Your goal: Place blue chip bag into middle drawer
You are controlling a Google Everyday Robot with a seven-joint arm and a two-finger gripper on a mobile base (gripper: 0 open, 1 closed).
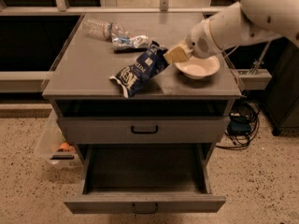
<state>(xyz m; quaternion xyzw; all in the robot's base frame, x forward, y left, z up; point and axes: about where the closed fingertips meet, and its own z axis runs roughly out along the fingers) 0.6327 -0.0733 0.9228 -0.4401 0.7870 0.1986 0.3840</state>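
Note:
The blue chip bag [139, 72] hangs tilted over the cabinet top [88, 73]. Its upper right end is pinched in my gripper [174, 54] and its lower end points at the front edge. The gripper is shut on the bag, just left of the white bowl [198, 69]. The white arm reaches in from the upper right. The middle drawer [144, 203] is the lower handled one. It is pulled out wide below the bag and its inside looks empty.
A clear plastic bottle [100, 28] and a crumpled silvery wrapper [131, 42] lie at the back of the top. The upper handled drawer [144, 130] is shut. A clear bin [52, 146] stands on the floor at left and cables [240, 125] lie at right.

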